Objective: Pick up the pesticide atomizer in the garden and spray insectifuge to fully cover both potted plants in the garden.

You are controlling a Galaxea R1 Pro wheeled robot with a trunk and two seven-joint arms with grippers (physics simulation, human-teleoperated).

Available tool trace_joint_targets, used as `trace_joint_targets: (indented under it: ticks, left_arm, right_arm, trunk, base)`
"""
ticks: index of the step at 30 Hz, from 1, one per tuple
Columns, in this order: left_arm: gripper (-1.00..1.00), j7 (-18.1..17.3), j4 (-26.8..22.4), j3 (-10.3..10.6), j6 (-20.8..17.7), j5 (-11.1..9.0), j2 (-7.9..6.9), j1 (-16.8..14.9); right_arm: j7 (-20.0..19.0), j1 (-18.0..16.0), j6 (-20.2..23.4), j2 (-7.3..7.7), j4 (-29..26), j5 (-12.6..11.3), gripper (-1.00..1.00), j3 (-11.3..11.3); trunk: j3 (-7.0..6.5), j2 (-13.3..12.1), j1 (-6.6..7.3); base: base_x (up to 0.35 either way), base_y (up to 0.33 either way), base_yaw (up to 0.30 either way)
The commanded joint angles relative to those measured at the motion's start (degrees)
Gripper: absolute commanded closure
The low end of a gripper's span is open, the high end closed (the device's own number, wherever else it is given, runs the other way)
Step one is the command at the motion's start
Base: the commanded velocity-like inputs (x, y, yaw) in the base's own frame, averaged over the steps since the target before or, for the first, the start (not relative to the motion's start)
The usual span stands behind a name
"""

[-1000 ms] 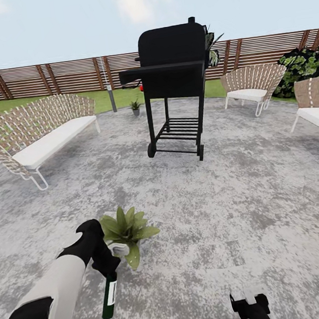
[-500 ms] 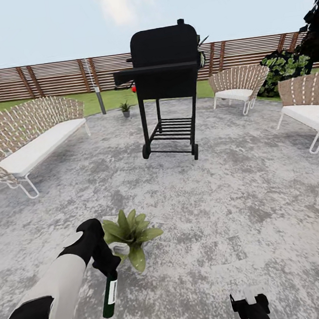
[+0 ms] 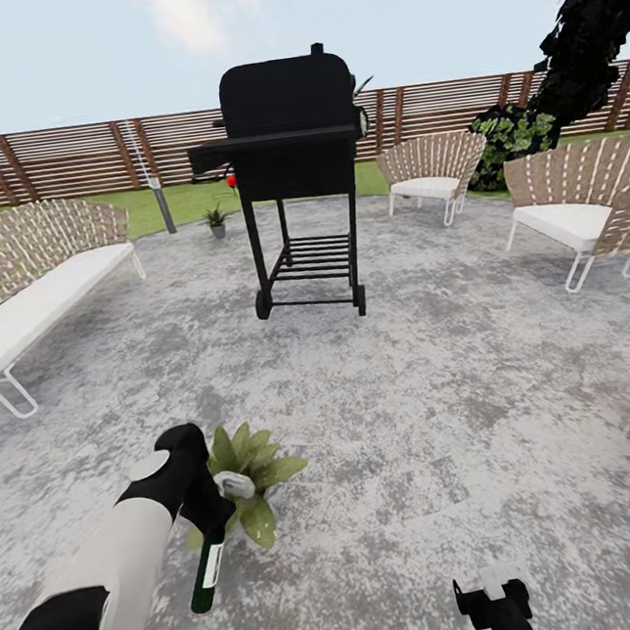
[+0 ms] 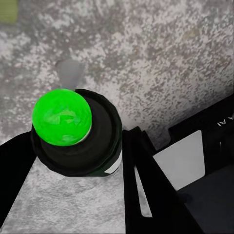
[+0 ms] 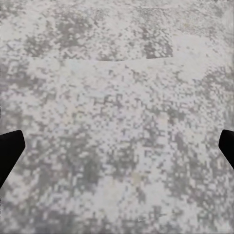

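My left gripper (image 3: 211, 525) is shut on the pesticide atomizer (image 3: 206, 575), a slim dark bottle with a white label that hangs tilted below it. In the left wrist view the atomizer (image 4: 97, 151) sits between the black fingers (image 4: 146, 185), and its round end glows bright green. Right beside it on the stone patio stands the broad-leaved potted plant (image 3: 250, 471) in a pale pot. The thinner, spikier potted plant (image 3: 216, 219) stands far off at the patio's edge, left of the grill. My right gripper (image 3: 494, 606) is low at the front and open (image 5: 117, 146) over bare stone.
A black grill (image 3: 291, 160) on a wheeled stand is ahead at mid-patio. A woven bench (image 3: 25, 282) is on the left. Woven chairs (image 3: 431, 173) (image 3: 582, 198) sit at the back and on the right. A slatted wooden fence (image 3: 59, 159), lawn and dark bushes (image 3: 510, 138) lie behind.
The whole view has swung right, so the grill, bench and chairs sit further left in the picture. The left arm still holds the atomizer beside the broad-leaved plant, now a little closer.
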State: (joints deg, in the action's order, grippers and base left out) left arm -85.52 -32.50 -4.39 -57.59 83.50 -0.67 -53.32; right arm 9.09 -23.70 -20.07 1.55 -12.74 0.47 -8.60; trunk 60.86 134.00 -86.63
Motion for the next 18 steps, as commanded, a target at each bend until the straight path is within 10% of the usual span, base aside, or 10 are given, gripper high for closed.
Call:
trace_joint_targets:
  ticks: [1,18]
  left_arm:
    - [1.0,-0.5,-0.4,-0.2,-0.6,0.6,0.03,0.0]
    - [1.0,-1.1,-1.0,-0.3,-0.6,0.7,0.06,-0.8]
  right_arm:
    - [0.4,0.0,-0.1,0.03,0.0,0.1,-1.0,-0.5]
    - [0.5,0.0,-0.1,0.2,0.3,0.1,-1.0,-0.6]
  trunk:
    - [0.05,0.0,0.01]
    - [0.05,0.0,0.01]
  base:
    - [0.0,0.0,-0.004]
    - [0.063,0.052,0.0]
